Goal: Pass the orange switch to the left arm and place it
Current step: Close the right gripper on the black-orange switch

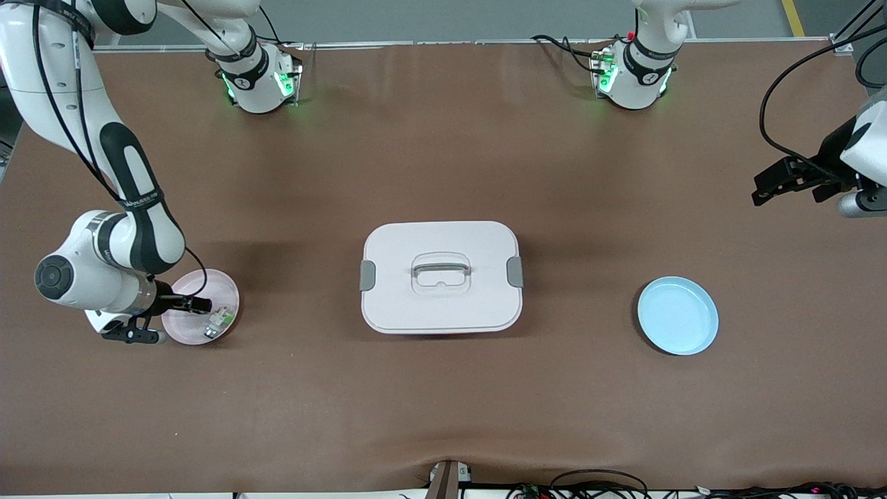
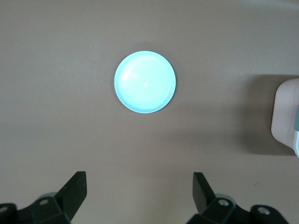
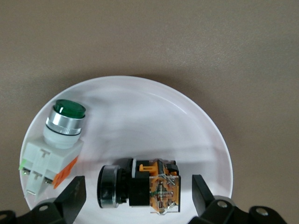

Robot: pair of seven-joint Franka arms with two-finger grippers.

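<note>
Brown worktop: matte, cloth-like sheet, lightly rippled at its six o'clock edge in the front view.
White lidded plastic box: rounded rectangle with grey side latches and a recessed top handle. It sits mid-worktop, squarely between the two plates.
Pale pink round plate: smooth and shallow, at nine o'clock of the box.
Orange switch: tiny black cylinder with an orange block and metal contacts, lying on its side in the pink plate.
Green-capped white plastic component: lies just beside the switch in the same plate, with a chrome collar and a blocky base.
Light blue round plate: glossy and bare, at three o'clock of the box.
Right end effector: fingers spread wide, low over the pink plate and straddling the switch, gripping nothing.
Left end effector: fingers spread wide, waiting high over the left arm's end of the worktop, at two o'clock of the blue plate.
Risk, grasp: the round, hard body may roll or squirt out as the fingers close, or a finger may nudge the green part.
Risk, plate: pressing down could tip or slide the light plate.
Risk, path: a low carry toward the handover would likely strike the tall box lid.
Risk, handover: so small a part leaves little room for a second grip, so it could drop.
</note>
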